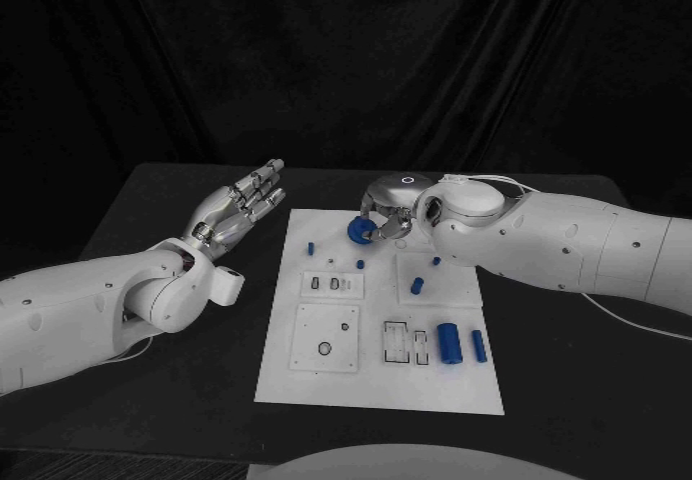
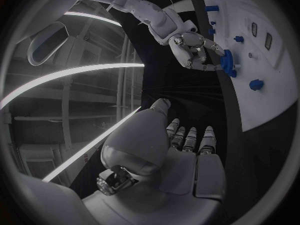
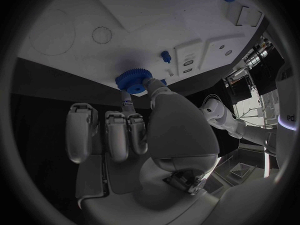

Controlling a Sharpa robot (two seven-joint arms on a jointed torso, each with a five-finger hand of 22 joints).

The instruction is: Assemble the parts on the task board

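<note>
Task board [image 1: 433, 385]: one flat white rectangular plate, matt, lying in the middle of the black worktop [image 1: 159, 200], with shallow recessed panels, slots and round holes cut into its face. Parts: small blue plastic pieces. One toothed gear [image 1: 355, 231], round with a hub, is at the far edge of the board, pinched between the fingertips of the right hand [image 1: 389, 212]; the right wrist view shows the gear [image 3: 132, 80] with its fine teeth, held just off the board's edge. Two upright-lying cylinders near the board's right side, one thick [image 1: 449, 343] and one thinner [image 1: 479, 346], side by side and just apart. Four smaller pegs on the far half of the board: one near the left edge [image 1: 310, 246], one tiny [image 1: 361, 264], two to the right [image 1: 417, 285] [image 1: 436, 262]. Left hand [image 1: 245, 205]: silver, metallic, jointed, grasping nothing, fingers straight and slightly spread, hovering over the worktop to the left of the board, well apart from every part. Arms: two, smooth white shells. Worktop: dull black, rounded corners. Backdrop: black cloth in folds behind the worktop.
</note>
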